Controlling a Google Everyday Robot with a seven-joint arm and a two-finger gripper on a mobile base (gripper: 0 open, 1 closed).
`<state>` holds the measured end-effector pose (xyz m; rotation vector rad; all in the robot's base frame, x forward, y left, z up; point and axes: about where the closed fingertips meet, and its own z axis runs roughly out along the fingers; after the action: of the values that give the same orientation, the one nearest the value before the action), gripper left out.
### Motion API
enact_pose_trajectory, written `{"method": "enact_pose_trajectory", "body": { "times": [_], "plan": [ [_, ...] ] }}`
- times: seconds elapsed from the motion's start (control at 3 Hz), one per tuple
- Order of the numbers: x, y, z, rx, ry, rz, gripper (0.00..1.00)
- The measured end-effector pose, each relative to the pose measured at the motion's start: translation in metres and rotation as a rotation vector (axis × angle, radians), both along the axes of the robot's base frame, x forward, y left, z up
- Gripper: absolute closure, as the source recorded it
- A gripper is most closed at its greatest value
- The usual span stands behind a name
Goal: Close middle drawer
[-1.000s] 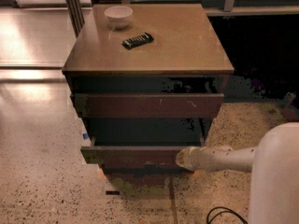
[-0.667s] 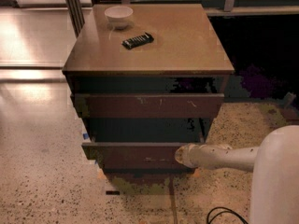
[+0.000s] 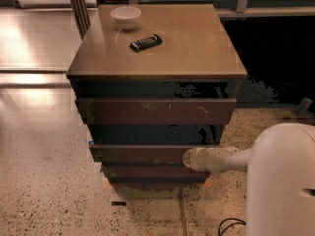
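On cabinet top [image 3: 197, 43]: white bowl [image 3: 125, 16] at back-left corner, black bar [image 3: 145, 43] near it, apart. Cabinet stands on speckled floor [image 3: 44, 195]. Low right, gripper [image 3: 188, 159] at middle drawer [image 3: 142, 154] front.

White bowl [image 3: 125, 16], blk remote [image 3: 145, 43] on cabinet top [image 3: 197, 48]; cable [image 3: 229, 226] on floor [image 3: 44, 181].

Scene is dimly lit w/ warm light from upper left. Strong glare is seen on the floor [image 3: 29, 48] at left, plus a sheen on the cabinet top [image 3: 197, 43]. Drawer recesses & bkgd at right are crushed to black w/ speckled artefacts. The gripper [image 3: 189, 159], lit pale, is seen against the shadowed middle drawer [image 3: 142, 154] front, right end.
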<state>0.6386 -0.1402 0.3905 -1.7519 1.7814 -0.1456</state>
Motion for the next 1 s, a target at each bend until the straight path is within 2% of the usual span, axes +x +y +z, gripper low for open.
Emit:
{"method": "enact_pose_trajectory", "body": {
  "times": [0.33, 1.0],
  "plan": [
    [0.0184, -0.0025, 0.0029, -0.032, -0.019, 0.004, 1.00],
    [0.0275, 0.0016, 0.0053, -0.017, -0.033, 0.014, 1.00]
  ]
}}
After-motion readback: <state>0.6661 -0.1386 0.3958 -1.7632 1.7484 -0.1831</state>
